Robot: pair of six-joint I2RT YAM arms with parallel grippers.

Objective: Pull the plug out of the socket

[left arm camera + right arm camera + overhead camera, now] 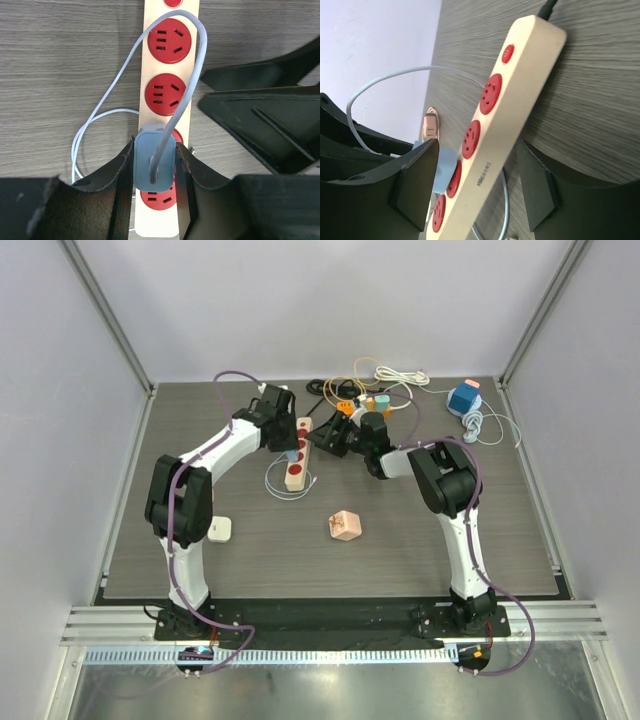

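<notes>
A beige power strip (298, 455) with red sockets lies mid-table. A blue plug (145, 175) with a grey-blue cable (197, 60) sits on the strip's third socket. My left gripper (155, 152) is shut on the plug, one finger on each side. It reaches the strip from the left (287, 448). My right gripper (477, 187) is open and just to the right of the strip (505, 115), not yet around it. It comes in from the right (322, 437). The plug (445, 167) shows beside its left finger, against a red socket.
A pink adapter (345, 526) lies in front of the strip and a white adapter (220, 530) at the left. A tangle of cables and plugs (375, 380) and a blue charger (464, 398) lie at the back. A pink connector (430, 127) lies beside the strip.
</notes>
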